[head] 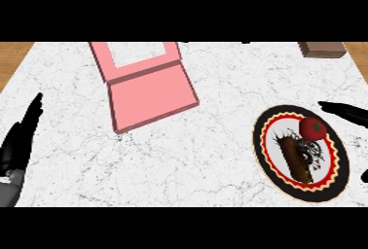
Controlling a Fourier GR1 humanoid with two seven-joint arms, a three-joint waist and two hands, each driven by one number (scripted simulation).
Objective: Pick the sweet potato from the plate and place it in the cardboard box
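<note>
The big white desk [187,146] fills most of the frame. On it, in the upper left part, lies a pink box [151,92], flat and open at the top. A small brown block [322,49] sits at the upper right edge.

At the lower right is a round plate [267,165] with a black rim and a red and yellow ring. On the plate lies the sweet potato [296,159], long, thin and dark brown. Its long side runs from upper left to lower right. A red tomato [313,127] sits just beside its upper end.

The right robot hand [348,113] comes in at the right edge, near the top of the plate. Its fingers are straight and hold nothing. The sweet potato lies down and to the left of it, close by.

The left robot hand [22,133] rests at the left edge, fingers straight, holding nothing. It is well apart from the plate, so I think the right robot hand should do the picking.
</note>
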